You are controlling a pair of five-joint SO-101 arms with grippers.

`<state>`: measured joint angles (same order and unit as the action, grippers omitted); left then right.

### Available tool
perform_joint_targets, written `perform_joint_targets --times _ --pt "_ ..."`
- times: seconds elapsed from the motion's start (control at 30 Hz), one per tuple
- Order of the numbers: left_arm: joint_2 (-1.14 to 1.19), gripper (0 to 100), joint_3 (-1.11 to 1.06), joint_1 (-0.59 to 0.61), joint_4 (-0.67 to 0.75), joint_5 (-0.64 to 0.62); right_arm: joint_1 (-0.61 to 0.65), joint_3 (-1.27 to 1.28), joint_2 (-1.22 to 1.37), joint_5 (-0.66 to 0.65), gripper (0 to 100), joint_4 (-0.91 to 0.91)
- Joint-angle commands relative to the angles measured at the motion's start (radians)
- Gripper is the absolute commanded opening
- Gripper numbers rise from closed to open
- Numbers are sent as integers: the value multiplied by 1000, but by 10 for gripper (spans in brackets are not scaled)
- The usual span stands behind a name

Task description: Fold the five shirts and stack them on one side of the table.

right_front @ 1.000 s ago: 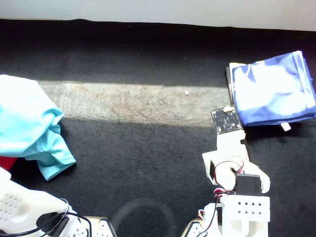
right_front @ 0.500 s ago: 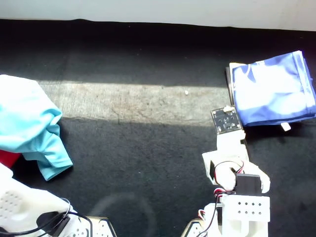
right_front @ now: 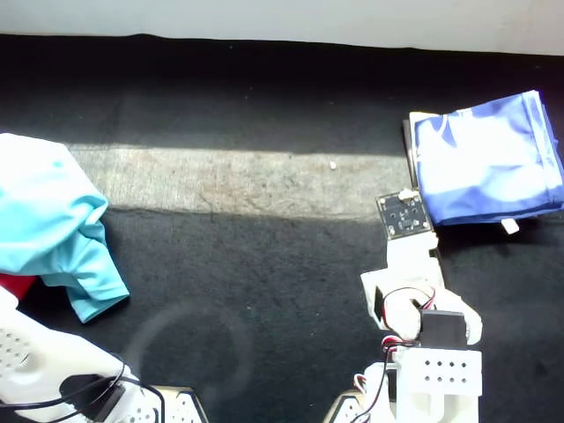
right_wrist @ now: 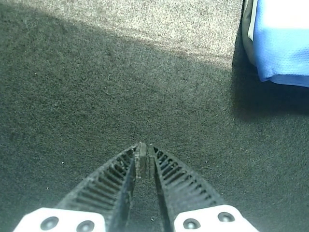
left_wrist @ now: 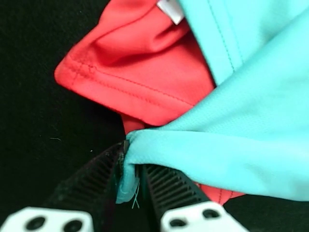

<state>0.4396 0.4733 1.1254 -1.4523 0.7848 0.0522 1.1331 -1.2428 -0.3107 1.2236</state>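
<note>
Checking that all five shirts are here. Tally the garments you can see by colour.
Turquoise shirt: 1
Red shirt: 1
Blue shirt: 1
Pale folded layer under the blue one: 1, kind unclear
Total: 4 pieces

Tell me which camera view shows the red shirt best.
The left wrist view: the red shirt is close, its stitched hem plain, partly under the turquoise shirt that the left gripper pinches. The high view gives a small patch of it beneath the turquoise cloth. The right wrist view faces the mat and the blue shirt.
</note>
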Motion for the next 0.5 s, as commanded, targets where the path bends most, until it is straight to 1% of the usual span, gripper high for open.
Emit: perform_joint_targets --times 0.0,0.07,0.13,0.23,0.3,0.37,0.47 --pt "-15 9 102 -33 -58 -41 7 -7 -2 5 31 -27" --pt "-15 9 193 -48 -123 -75 42 -13 1 5 31 -45" --pt "-15 9 306 -67 -195 -120 122 -16 1 5 44 -53" --pt "-15 9 495 -97 -296 -184 259 -70 27 11 142 -68" --pt "-15 8 596 -114 -315 -233 314 -134 111 48 187 -87" --pt "-25 8 668 -124 -315 -273 352 -223 237 95 187 -107" --pt "-65 8 699 -202 -315 -313 429 -363 456 146 187 -122"
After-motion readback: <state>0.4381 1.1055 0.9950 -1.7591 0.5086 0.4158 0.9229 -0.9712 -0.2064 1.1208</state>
